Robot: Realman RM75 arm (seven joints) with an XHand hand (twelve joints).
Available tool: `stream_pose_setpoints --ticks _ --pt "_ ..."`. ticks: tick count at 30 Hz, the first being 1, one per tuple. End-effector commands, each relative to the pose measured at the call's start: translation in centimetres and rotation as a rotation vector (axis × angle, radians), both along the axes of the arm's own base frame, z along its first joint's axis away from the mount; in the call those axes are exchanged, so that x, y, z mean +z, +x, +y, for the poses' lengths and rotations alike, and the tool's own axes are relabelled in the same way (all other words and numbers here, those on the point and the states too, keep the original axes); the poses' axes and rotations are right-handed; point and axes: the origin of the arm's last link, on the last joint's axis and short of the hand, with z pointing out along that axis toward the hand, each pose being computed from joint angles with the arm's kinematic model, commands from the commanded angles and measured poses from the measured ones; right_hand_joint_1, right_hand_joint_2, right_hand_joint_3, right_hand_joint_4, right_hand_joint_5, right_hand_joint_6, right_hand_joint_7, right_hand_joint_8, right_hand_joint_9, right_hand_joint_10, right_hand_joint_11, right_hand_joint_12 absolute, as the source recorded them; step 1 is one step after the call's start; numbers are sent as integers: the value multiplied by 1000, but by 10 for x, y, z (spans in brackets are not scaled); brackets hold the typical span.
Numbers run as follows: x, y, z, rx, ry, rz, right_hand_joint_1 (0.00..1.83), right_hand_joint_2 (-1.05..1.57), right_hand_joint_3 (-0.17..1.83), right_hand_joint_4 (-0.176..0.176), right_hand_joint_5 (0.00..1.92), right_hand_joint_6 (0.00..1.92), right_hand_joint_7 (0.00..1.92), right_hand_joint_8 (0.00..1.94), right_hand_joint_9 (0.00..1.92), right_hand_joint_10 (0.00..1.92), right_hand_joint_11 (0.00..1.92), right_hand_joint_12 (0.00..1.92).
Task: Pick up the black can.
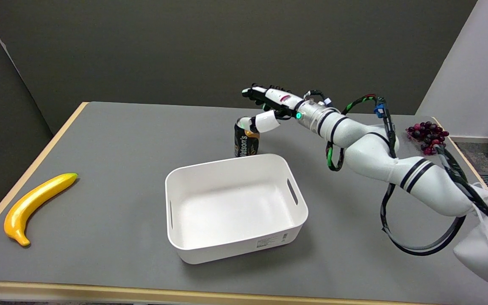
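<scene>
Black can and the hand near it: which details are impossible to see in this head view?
- Black can, head view: its base is hidden behind the white bin's far rim; most label print is too small to read.
- Right hand: a white fingertip lies at the can's top, but real contact or grip cannot be told.
- Right arm: cut off by the lower right edge.

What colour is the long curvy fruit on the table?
The curved plastic-looking banana is yellow with a green tip, seen in the head view.
</scene>
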Motion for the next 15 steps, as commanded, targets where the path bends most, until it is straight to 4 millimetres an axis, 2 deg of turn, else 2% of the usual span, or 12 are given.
stream_pose_setpoints --ticks 1,6,8,15 --pt "-11 -27 -1 -62 -5 -49 508 606 908 11 118 344 159 269 117 655 4 1151" --pt "-12 -32 1 -72 -5 -51 505 620 883 -4 137 342 158 261 105 621 -1 1060" --pt "-14 -34 1 -77 -5 -57 463 593 968 -8 114 397 134 306 95 636 -1 1007" --pt "-18 -34 0 -78 -1 -64 464 594 969 -18 121 404 137 307 99 638 -1 1003"
